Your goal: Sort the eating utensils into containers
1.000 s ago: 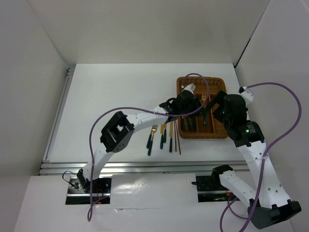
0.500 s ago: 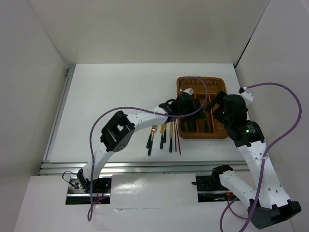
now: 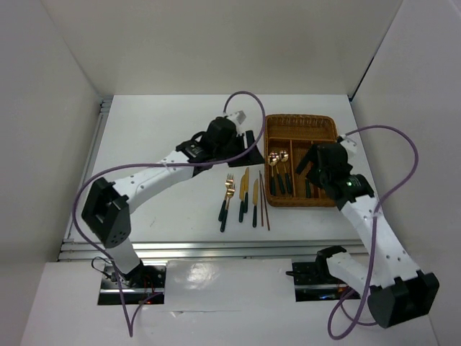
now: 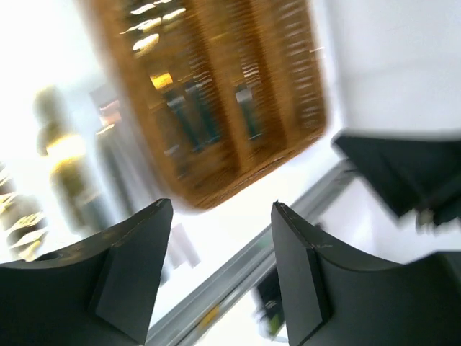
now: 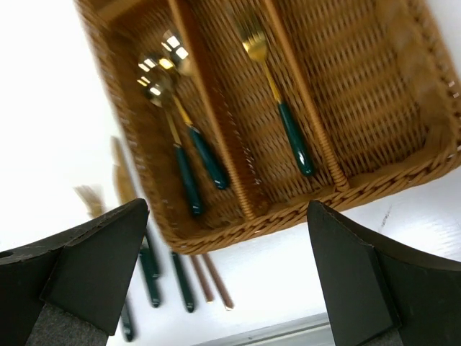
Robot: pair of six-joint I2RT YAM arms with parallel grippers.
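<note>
The left pincer (image 4: 220,216) and right pincer (image 5: 227,213) gaped empty near the rectangular brown woven wicker tray (image 5: 360,86) holding three slim gold-headed, green-handled spoons (image 5: 207,164) and a matching fork (image 5: 295,148).

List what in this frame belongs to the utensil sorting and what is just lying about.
Part of the job: wicker tray; three spoons in its left compartment; one fork in the middle compartment; forks, knives and chopsticks loose on the table.
Just lying about: purple cables; metal rail along the table's near edge.
</note>
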